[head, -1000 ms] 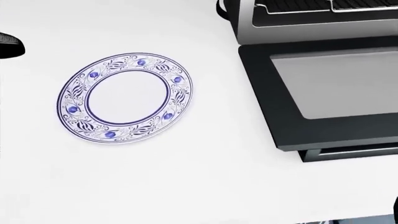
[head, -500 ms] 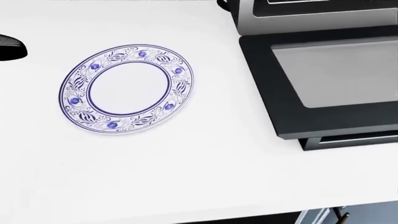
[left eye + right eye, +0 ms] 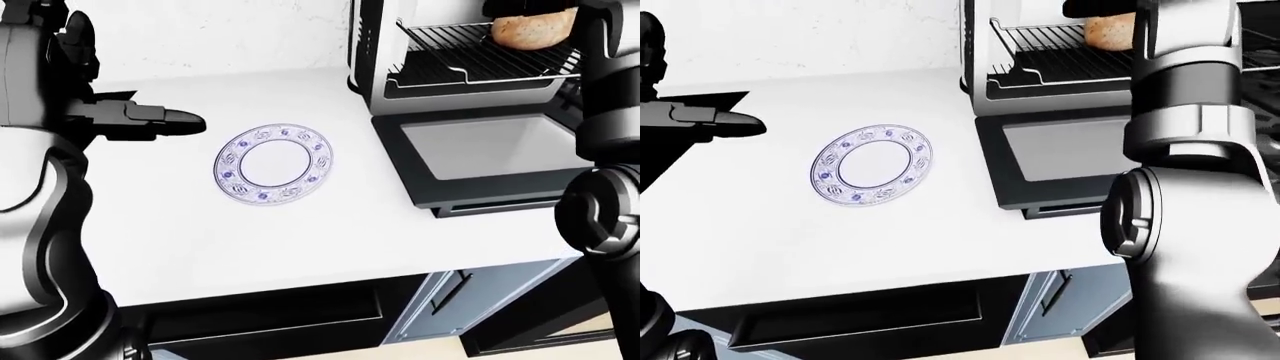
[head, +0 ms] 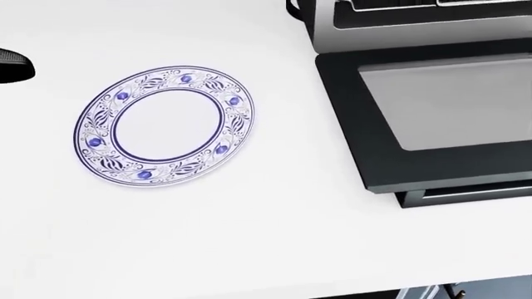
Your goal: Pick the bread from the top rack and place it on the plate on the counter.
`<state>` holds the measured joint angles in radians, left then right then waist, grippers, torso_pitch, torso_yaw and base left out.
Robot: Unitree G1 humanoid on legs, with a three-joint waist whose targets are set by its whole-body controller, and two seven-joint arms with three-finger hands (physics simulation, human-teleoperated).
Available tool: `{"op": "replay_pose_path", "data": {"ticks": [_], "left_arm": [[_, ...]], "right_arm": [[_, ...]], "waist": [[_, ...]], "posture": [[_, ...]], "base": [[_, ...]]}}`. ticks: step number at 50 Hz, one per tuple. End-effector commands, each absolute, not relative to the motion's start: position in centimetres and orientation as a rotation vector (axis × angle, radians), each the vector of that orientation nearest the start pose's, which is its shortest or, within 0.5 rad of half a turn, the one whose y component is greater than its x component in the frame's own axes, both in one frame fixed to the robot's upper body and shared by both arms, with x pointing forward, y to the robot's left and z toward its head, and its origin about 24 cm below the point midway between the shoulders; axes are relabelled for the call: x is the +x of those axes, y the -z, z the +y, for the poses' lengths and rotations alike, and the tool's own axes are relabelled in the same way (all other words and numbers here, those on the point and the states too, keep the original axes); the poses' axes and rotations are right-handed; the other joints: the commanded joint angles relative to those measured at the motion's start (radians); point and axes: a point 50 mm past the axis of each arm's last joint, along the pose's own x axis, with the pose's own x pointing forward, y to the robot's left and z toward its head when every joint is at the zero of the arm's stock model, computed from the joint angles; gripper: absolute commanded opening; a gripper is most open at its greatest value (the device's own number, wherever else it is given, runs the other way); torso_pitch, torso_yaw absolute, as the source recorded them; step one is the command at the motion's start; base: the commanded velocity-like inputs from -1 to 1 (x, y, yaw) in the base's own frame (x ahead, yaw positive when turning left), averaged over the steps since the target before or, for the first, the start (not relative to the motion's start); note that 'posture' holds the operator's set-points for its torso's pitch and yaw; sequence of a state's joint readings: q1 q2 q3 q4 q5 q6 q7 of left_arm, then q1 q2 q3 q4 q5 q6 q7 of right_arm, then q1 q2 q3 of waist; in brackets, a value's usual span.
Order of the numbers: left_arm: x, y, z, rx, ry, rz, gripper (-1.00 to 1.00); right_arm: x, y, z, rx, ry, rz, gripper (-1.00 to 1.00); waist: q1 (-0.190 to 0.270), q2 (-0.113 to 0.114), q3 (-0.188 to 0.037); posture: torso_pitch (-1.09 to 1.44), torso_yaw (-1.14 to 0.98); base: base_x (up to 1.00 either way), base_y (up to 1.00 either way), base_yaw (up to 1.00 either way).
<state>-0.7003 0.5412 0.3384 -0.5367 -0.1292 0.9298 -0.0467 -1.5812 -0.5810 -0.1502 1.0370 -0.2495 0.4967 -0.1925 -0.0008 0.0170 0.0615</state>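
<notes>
The bread (image 3: 530,30), a brown loaf, lies on the top wire rack (image 3: 455,52) of the open toaster oven at the top right of the left-eye view. My right hand (image 3: 1098,7) is a dark shape right at the bread's top, cut off by the picture edge; its grip is hidden. The right arm (image 3: 1185,112) rises in front of the oven. The blue-patterned plate (image 4: 237,124) lies empty on the white counter. My left hand (image 3: 170,120) hovers left of the plate, fingers stretched flat and open, holding nothing.
The oven's glass door (image 4: 441,112) is folded down flat onto the counter, right of the plate. The counter's near edge (image 3: 300,281) runs along the bottom, with dark drawers and a cabinet door (image 3: 440,304) below.
The head view shifted slightly: the plate and oven door slid up, then back down, so the camera moved. My left fingertip stays at the left edge.
</notes>
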Motion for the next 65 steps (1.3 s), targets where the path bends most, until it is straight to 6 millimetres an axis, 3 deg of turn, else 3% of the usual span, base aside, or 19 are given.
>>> {"op": "replay_pose_path", "data": {"ticks": [1, 38, 65], "left_arm": [[25.8, -31.9, 23.5, 0.286, -0.227, -0.474, 1.0], [25.6, -31.5, 23.7, 0.291, -0.229, -0.468, 1.0], [25.8, -31.6, 23.7, 0.295, -0.223, -0.467, 1.0]], "right_arm": [[37.8, -39.9, -26.3, -0.329, 0.639, -0.235, 1.0], [39.2, -36.3, -26.5, -0.283, 0.766, -0.167, 1.0], [39.4, -35.1, -26.5, -0.243, 0.838, -0.165, 1.0]], "waist": [[0.0, -0.002, -0.03], [0.002, -0.003, -0.033], [0.004, -0.007, -0.037]], "posture": [[0.0, 0.0], [0.0, 0.0], [0.0, 0.0]], "base": [[0.0, 0.0, 0.0], [0.0, 0.0, 0.0], [0.0, 0.0, 0.0]]}}
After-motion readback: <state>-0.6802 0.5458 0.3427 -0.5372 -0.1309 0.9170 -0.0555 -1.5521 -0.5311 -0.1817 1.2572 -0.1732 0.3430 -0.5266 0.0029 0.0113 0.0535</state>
